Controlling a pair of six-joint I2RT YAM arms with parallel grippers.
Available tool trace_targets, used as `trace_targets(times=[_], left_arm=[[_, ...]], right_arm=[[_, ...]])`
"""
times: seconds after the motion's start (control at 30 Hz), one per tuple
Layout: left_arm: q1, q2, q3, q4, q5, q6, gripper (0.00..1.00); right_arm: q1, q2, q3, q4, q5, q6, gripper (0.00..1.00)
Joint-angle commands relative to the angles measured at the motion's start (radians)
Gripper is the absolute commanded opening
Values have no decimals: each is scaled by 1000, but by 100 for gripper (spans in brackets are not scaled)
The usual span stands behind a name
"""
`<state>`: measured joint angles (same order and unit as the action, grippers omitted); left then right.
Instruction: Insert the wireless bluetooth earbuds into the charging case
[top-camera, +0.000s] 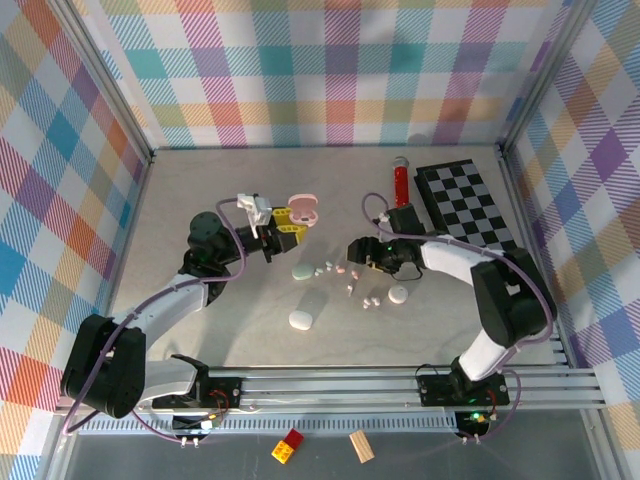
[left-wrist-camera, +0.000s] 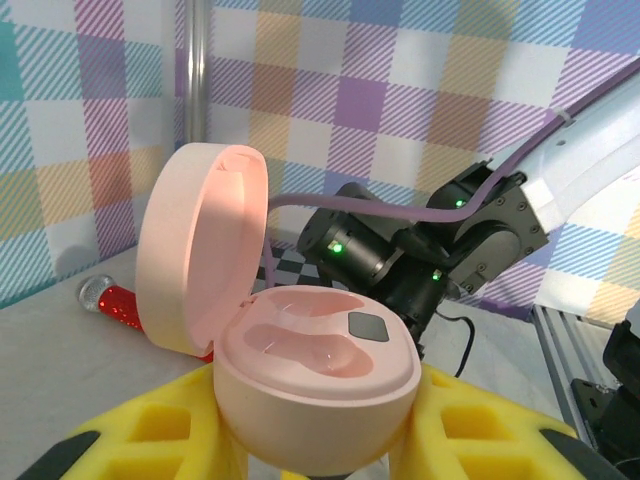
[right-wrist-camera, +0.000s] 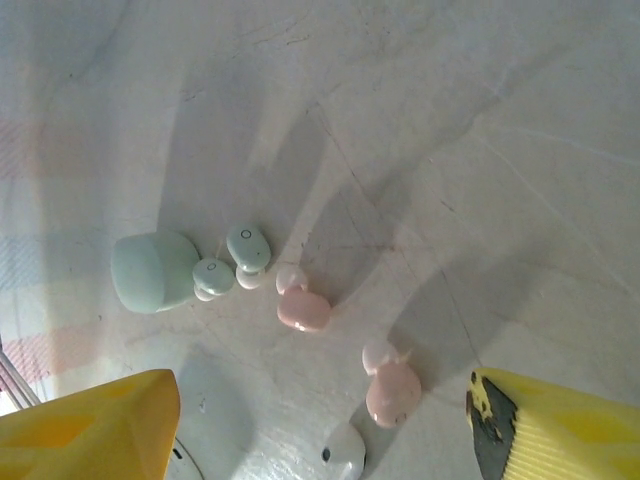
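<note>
Top external: left pincer (top-camera: 285, 222) raised, clamped on the open pink charging case (top-camera: 303, 208). Right pincer (top-camera: 360, 264) low over the table (top-camera: 450, 330), loose earbuds just beneath it. Left wrist: case seated between the yellow fingers (left-wrist-camera: 480, 430), lid upright, both wells empty. Right wrist: jaws wide apart, holding nothing. Nearer pink earbud (right-wrist-camera: 390, 392) lies between the fingers. White earbud (right-wrist-camera: 345, 455) is just beside it, second pink earbud (right-wrist-camera: 303, 308) farther ahead, and green earbuds (right-wrist-camera: 232, 262) against the green case (right-wrist-camera: 152, 270) beyond. Risks: the closing jaws may catch the white bud along with the pink one. The glossy bud may squirt out or get gripped askew, then fail to seat in a well.
</note>
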<state>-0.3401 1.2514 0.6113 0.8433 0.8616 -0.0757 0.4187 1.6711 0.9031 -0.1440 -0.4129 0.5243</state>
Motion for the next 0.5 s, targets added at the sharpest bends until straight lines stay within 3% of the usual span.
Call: trace_targets(times=[0.0, 0.2, 0.47], left_arm=[[15, -20, -14, 104, 11, -36, 33], [21, -12, -13, 119, 16, -49, 32], [30, -7, -21, 161, 8, -64, 32]], right_arm=[[2, 48, 63, -29, -49, -77, 74], [5, 146, 106, -35, -127, -114, 71], [21, 157, 89, -53, -152, -126, 69]])
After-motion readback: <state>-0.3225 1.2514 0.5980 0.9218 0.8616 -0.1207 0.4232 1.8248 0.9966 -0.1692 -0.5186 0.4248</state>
